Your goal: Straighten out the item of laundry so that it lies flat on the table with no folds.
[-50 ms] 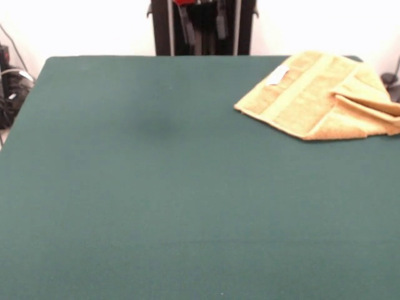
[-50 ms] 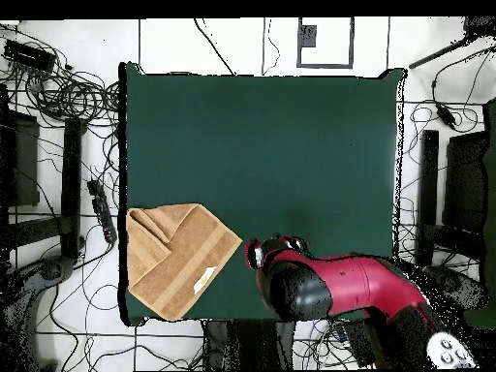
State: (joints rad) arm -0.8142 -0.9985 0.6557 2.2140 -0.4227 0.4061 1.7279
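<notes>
The item of laundry (image 1: 312, 94) is a golden-orange towel lying at the far right corner of the table (image 1: 156, 187) in the front view. One side is folded over onto itself in a thick flap, and a white tag (image 1: 278, 75) shows near its far edge. Seen from overhead, the towel (image 2: 174, 257) sits at the lower left corner of the table (image 2: 291, 145), with the fold at its upper left. The red and black arm reaches in over the table's bottom edge, and its gripper (image 2: 259, 254) hangs a short way right of the towel, apart from it.
The towel lies close to two table edges. Cables (image 2: 68, 92) cover the floor around the table, and black stands (image 2: 428, 194) flank it on both sides in the overhead view.
</notes>
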